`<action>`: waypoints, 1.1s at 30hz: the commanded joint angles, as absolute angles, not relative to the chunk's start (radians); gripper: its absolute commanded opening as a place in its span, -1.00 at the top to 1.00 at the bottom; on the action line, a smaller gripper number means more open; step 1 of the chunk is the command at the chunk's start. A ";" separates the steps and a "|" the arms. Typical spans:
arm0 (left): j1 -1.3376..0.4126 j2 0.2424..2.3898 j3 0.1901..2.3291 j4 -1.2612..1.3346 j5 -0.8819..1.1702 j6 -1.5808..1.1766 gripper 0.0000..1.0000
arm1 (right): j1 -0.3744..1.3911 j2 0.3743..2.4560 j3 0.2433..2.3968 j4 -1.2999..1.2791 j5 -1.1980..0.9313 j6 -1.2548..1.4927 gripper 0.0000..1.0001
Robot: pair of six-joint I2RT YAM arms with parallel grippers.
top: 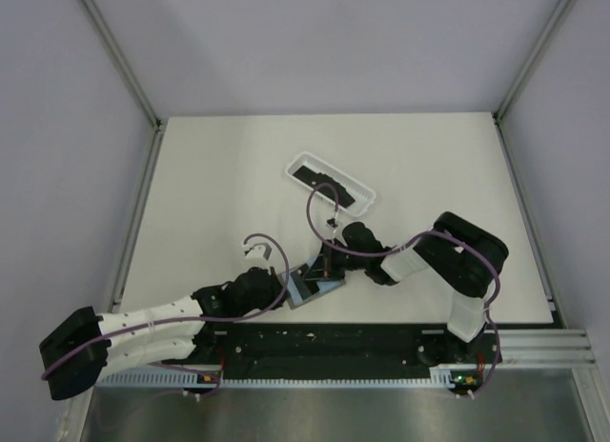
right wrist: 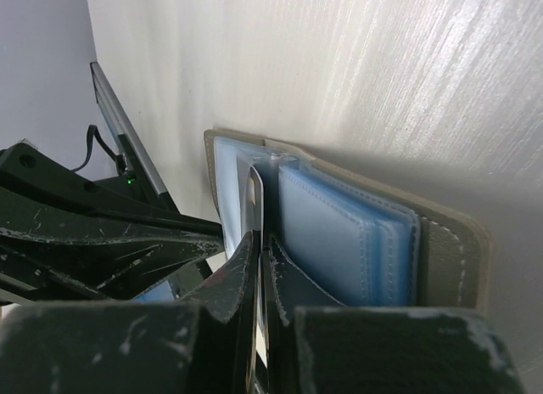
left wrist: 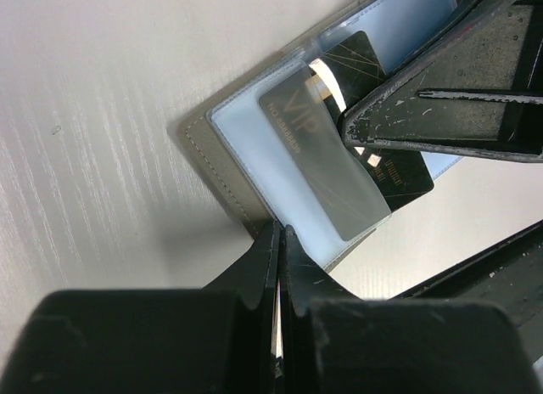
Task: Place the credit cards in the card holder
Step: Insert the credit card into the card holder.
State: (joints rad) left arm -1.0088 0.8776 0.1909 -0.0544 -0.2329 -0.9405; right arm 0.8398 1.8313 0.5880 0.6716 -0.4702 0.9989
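The holder (top: pixel 307 294) lies open on the worktop (top: pixel 219 175). The left hand (left wrist: pixel 280 241) is clamped on the holder's edge, seemingly on a sleeve's rim. The right hand (right wrist: pixel 259 241) pinches a black card (left wrist: pixel 361 54), partly slid under a frosted sleeve (left wrist: pixel 327 177) of the holder. Beyond the holder, more cards (top: pixel 329 185) lie in a white tray (top: pixel 303 162).

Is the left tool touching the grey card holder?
Touching. The left wrist view shows the left tool pinched shut on the near edge of the card holder, with no gap.
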 commanded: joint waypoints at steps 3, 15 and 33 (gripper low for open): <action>-1.012 0.899 0.178 -0.114 -0.238 -0.933 1.00 | 0.874 1.760 0.620 0.389 -0.362 0.879 0.80; -1.012 0.890 0.178 -0.121 -0.244 -0.934 1.00 | 0.917 1.611 0.798 -0.075 -0.095 0.687 0.17; -1.012 0.885 0.175 -0.120 -0.241 -0.933 1.00 | 0.948 1.649 0.856 -0.198 0.075 0.670 1.00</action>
